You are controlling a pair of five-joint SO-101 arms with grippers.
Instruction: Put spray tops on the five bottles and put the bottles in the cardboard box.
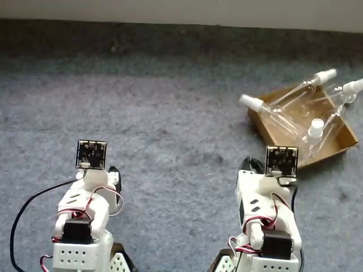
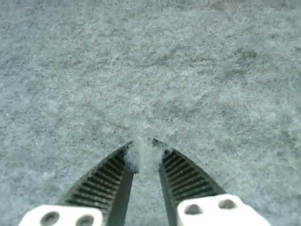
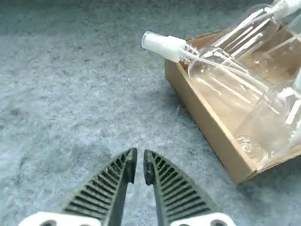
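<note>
The bottles [image 1: 295,105] lay on their sides in the cardboard box [image 3: 207,127], clear bodies crossing each other. I counted four white spray tops for sure and couldn't make out a 5th in the tangle. One bottle [image 3: 225,80] stuck its spray top [image 3: 162,44] out over the box's corner nearest the table's middle. Its long axis ran diagonally, w/ the head toward the open table and the base back inside the box.

That overhanging head was the part farthest to my left. The box sat ahead of my right gripper [image 3: 139,157] and off to its outer side, near but not touching. That gripper's jaws were almost together, just a sliver btwn the tips, nothing held.

My left gripper [image 2: 146,153] was well apart from the box, over bare grey carpet [image 1: 170,113], jaws a little apart and empty.

Judgement: if any bottle needed a nudge fully in, it was the right arm's job, pushing along that bottle's axis, base first into the box. The task looked about done otherwise.
</note>
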